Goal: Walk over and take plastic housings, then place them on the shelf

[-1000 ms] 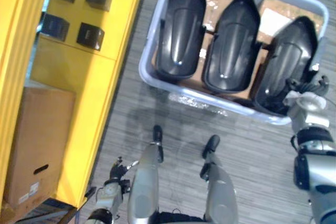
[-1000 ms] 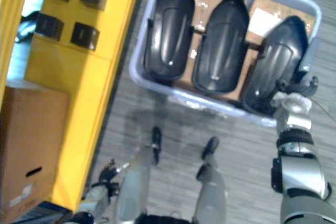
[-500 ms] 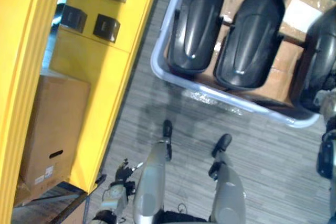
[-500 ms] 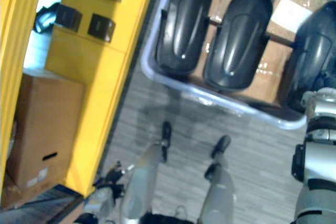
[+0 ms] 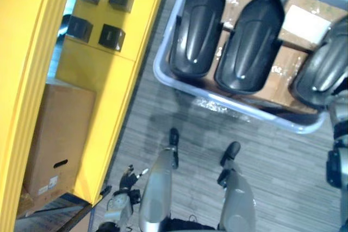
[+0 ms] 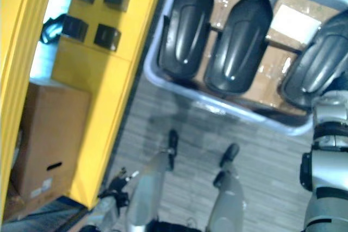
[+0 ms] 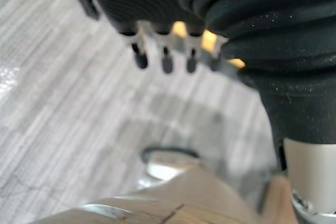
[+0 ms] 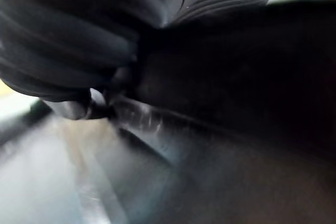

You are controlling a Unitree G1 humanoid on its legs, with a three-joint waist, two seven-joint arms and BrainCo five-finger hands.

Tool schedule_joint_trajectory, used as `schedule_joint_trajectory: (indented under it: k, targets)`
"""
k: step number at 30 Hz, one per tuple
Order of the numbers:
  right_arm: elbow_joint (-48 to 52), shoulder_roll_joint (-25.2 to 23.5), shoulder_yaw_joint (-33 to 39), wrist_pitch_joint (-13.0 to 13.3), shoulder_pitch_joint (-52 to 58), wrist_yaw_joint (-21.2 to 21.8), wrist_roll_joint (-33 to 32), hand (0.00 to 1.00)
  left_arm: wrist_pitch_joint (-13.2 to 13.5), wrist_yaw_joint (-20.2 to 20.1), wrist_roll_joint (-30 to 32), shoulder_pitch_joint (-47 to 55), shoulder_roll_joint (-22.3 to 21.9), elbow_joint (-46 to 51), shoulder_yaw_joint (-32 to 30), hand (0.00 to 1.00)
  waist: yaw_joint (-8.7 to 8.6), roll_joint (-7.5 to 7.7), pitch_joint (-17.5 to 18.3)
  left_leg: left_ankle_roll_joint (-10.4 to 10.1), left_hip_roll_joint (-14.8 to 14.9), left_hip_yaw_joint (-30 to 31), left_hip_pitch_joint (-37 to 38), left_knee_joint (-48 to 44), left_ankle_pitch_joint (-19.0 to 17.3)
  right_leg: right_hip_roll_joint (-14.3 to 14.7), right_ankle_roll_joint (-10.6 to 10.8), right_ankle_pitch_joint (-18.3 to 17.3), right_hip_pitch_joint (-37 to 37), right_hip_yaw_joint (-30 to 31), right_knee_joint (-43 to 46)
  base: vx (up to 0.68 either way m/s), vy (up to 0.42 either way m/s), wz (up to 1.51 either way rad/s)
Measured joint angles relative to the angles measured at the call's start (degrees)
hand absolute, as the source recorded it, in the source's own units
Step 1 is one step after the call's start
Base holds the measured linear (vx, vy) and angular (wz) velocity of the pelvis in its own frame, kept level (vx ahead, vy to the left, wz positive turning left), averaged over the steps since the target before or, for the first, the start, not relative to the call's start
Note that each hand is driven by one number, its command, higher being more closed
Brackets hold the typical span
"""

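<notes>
Right robot hand [image 6: 331, 103] touches near end of rightmost plastic housing [image 6: 312, 71]

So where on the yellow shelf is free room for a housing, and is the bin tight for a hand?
The yellow shelf is bare between the four black boxes and the cardboard box. The bin is crowded: three housings lie side by side with narrow gaps.

Grey striped floor [image 5: 283, 161] w/ yellow shelf unit [image 5: 103, 96], cardboard box [image 5: 57, 134].
</notes>
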State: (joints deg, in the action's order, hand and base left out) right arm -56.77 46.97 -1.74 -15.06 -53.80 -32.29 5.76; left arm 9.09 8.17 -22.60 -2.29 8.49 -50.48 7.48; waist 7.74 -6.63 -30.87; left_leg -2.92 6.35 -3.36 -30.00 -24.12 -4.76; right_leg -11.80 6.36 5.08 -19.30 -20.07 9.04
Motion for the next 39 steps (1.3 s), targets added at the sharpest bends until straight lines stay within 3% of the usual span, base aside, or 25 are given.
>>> schedule_joint_trajectory:
  k: [3,5,7,11,13,16,17,18,19,21,23,27,33,36,39]
  targets:
    - [5.05,-0.90,0.07,1.93,1.41,-3.42,0.79,1.00,1.58,0.11,-2.49,0.69,0.17,-0.02,-0.86,0.00,-0.13,1.60,0.00,-0.40,0.24,-0.07,2.53,1.18,0.20,0.48,-0.04,0.03,2.29,-0.09,-1.11,0.00,-0.009,-0.01]
    - [7.77,-2.22,0.23,3.00,3.22,-5.70,1.61,1.00,3.39,0.37,-5.56,1.97,0.11,0.40,-2.52,0.00,-0.32,3.47,0.17,-0.68,0.23,-0.17,4.57,2.53,0.39,0.71,-0.03,0.03,4.15,-0.19,-2.16,0.05,-0.024,0.01]
    - [12.32,-4.41,1.48,3.96,7.14,-8.27,2.72,1.00,5.26,1.10,-9.11,3.51,0.17,1.97,-4.94,0.00,-0.57,6.36,0.59,-1.17,0.16,-0.16,7.07,4.53,0.75,0.93,-0.04,0.05,6.45,-0.54,-3.51,0.08,-0.023,0.05]
    - [20.05,-8.01,5.77,4.96,14.48,-12.26,4.18,1.00,8.48,5.03,-10.54,4.77,-0.59,9.42,-7.64,0.00,-0.74,9.08,0.77,-1.62,-0.31,0.40,11.37,7.37,1.19,1.02,0.04,0.10,11.24,-2.05,-5.81,0.10,-0.008,0.17]
    - [26.22,-11.53,8.20,6.52,20.14,-14.65,4.85,1.00,10.22,8.85,-9.58,5.22,-1.25,17.61,-10.98,0.00,-0.77,10.72,1.98,-1.66,-0.89,0.59,14.44,9.70,1.91,0.90,0.07,0.12,14.16,-2.91,-7.11,0.10,0.002,0.16]
    - [33.88,-18.28,10.82,8.43,28.73,-17.41,7.52,1.00,10.26,14.06,-6.32,5.70,-2.00,29.58,-15.16,0.00,-1.06,12.87,6.66,-1.88,-1.35,1.05,16.76,12.69,2.38,0.89,0.21,0.02,16.40,-3.88,-8.76,0.12,-0.004,0.18]
    - [37.87,-21.23,11.86,9.08,32.84,-18.12,9.30,1.00,9.18,16.46,-4.12,5.71,-2.22,34.62,-16.48,0.00,-1.30,13.63,8.77,-1.99,-1.67,1.35,18.54,14.29,2.50,0.78,0.36,-0.08,18.07,-5.14,-9.52,0.14,-0.008,0.17]
    - [39.83,-22.34,11.93,9.33,34.73,-18.54,10.11,1.00,8.61,17.64,-2.95,5.89,-2.22,36.94,-16.93,0.00,-1.62,13.86,9.93,-1.99,-1.85,1.38,19.31,14.95,2.51,0.73,0.40,-0.11,18.94,-5.64,-9.90,0.15,-0.004,0.19]
    - [44.27,-24.71,11.90,11.10,38.65,-19.27,12.78,1.00,6.92,20.18,0.36,6.70,-2.24,41.88,-18.23,0.00,-2.18,14.16,13.14,-2.00,-2.16,1.35,21.20,16.69,2.52,0.51,0.70,-0.34,20.20,-6.63,-10.15,0.12,0.001,0.09]
    - [48.71,-25.74,11.90,13.55,41.96,-20.39,15.50,1.00,5.43,22.35,3.63,7.31,-2.40,46.41,-19.03,0.00,-2.40,13.90,16.13,-1.99,-2.46,1.19,23.17,18.10,2.51,0.26,0.70,-0.34,21.47,-6.77,-10.33,0.12,0.015,-0.02]
    - [52.45,-26.07,11.85,15.79,42.92,-21.50,17.26,1.00,4.61,22.67,5.90,7.46,-3.04,52.21,-19.00,0.00,-2.57,13.54,18.41,-1.88,-2.94,0.96,25.10,19.47,2.58,-0.08,0.71,-0.33,22.85,-6.82,-10.69,0.08,0.027,-0.02]
    - [56.45,-26.74,9.97,19.57,42.48,-21.48,19.87,1.00,4.05,18.97,7.98,8.19,-4.12,60.54,-15.28,0.00,-2.43,12.92,21.05,-1.72,-3.17,0.76,27.92,20.79,2.69,-0.38,0.74,-0.31,24.94,-6.91,-10.73,0.02,0.016,0.01]
    - [61.11,-26.70,1.56,25.41,38.43,-18.53,24.34,1.00,-0.75,5.58,7.73,6.54,-2.82,63.09,-4.19,0.00,-2.48,11.82,23.86,-1.33,-3.76,-0.65,29.40,21.79,2.99,-1.13,0.92,-0.20,25.27,-6.68,-10.76,-0.03,0.021,-0.10]
    - [62.23,-26.70,-2.58,28.36,35.28,-15.12,24.72,1.00,-3.66,-1.13,1.52,4.40,-1.94,63.11,-0.29,0.00,-2.86,11.66,24.05,-1.22,-3.92,-2.05,30.09,22.37,3.23,-1.30,0.95,-0.18,25.22,-6.59,-11.01,-0.07,0.006,-0.16]
    - [62.52,-26.71,-5.17,30.00,34.48,-13.27,25.80,1.00,-5.54,-4.34,-1.86,3.03,-1.86,63.10,0.10,0.00,-3.46,11.56,24.11,-1.32,-4.06,-2.22,30.16,23.13,3.93,-1.22,0.99,-0.15,25.04,-6.68,-11.41,-0.06,-0.010,-0.04]
